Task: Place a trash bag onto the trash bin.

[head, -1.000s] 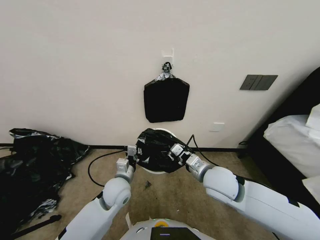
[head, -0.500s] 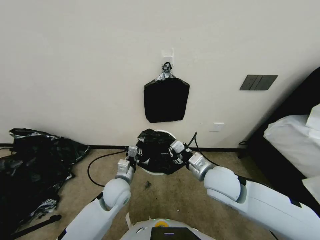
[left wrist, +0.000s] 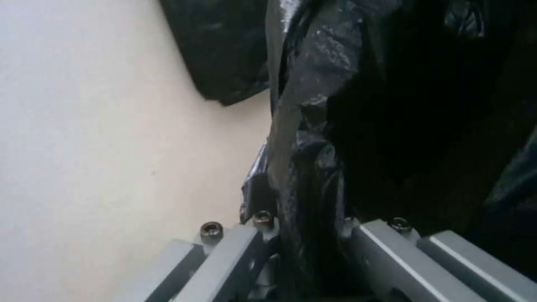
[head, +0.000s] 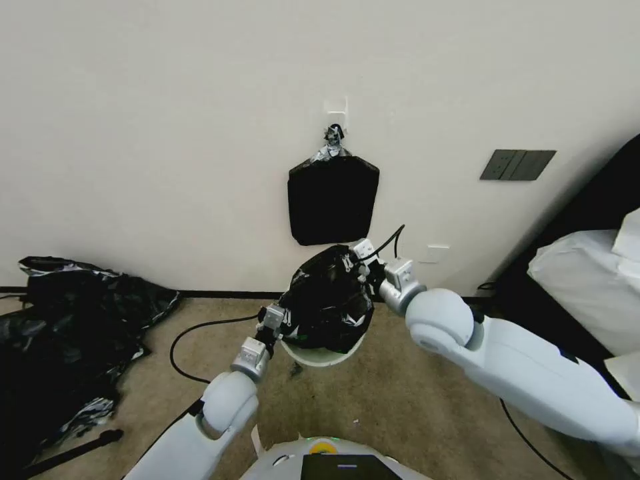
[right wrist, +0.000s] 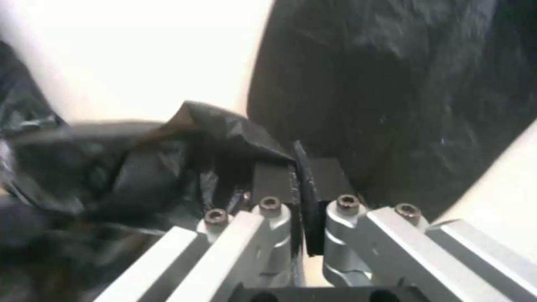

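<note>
The left gripper (head: pixel 285 319) stays low at the left side of the bin (head: pixel 320 353), closed on the bag (head: pixel 328 303) edge. The right gripper (head: pixel 355 261), also pinching the bag, has risen toward the wall, so the bag now stretches open, tilted above the bin and not yet over its rim.

head: high, looking down | wrists: close-up on trash bag (head: pixel 327 300) | shared: bag

The trash bag (head: pixel 328 300) hides most of the trash bin (head: pixel 320 355) (only its near rim shows).
</note>
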